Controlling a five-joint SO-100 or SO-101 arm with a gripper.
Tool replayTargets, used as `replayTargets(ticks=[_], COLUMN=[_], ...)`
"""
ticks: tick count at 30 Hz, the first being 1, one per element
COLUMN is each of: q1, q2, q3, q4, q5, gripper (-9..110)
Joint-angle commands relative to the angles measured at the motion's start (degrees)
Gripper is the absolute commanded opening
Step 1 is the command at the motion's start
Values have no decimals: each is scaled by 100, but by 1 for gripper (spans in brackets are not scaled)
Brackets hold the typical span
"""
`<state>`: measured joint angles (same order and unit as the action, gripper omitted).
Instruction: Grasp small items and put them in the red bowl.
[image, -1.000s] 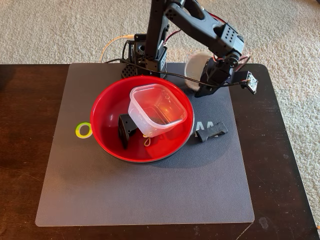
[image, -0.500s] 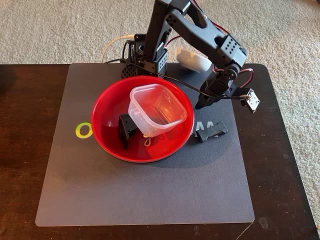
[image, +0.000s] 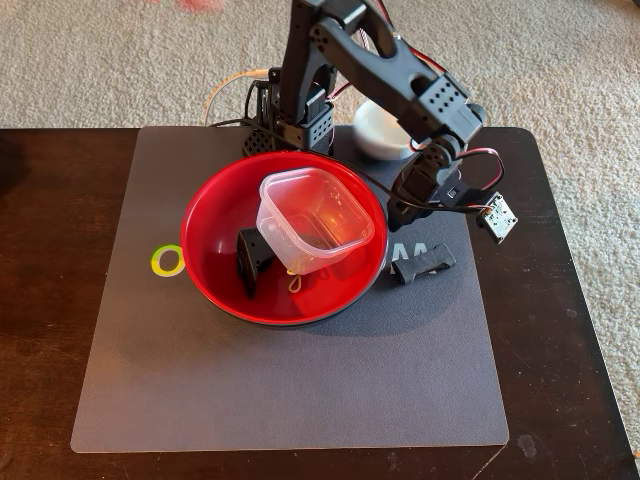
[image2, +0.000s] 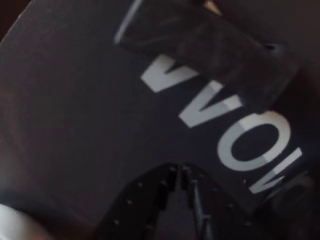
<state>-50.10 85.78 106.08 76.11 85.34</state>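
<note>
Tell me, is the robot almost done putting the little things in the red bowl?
Partly. The clear tub, black bracket and yellow clip already sit in the red bowl. The gripper looks shut and empty above the mat. The ribbed black piece and white dish are not in the bowl yet.

The grey mat (image: 290, 380) carries the only lettering. In the wrist view, large white block letters on the mat (image2: 75, 115) read at a tilt as "WOW", perhaps part of a longer word; a blurred dark piece (image2: 215, 50) covers the tops of the first strokes. In the fixed view only two white peaks like "AA" (image: 410, 250) show just right of the red bowl (image: 215, 215), and a yellow-green ring logo (image: 165, 262) shows at its left edge.
</note>
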Motion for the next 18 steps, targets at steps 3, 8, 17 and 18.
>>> replayTargets(ticks=[3, 8, 17, 18], q1=[-246, -1494, -1696, -1626], q2=[255, 536, 1099, 1230], q3=[105, 35, -1125, -1213], q4=[-9, 176, 132, 167], q5=[-158, 149, 923, 958], gripper=[0, 0, 22, 24])
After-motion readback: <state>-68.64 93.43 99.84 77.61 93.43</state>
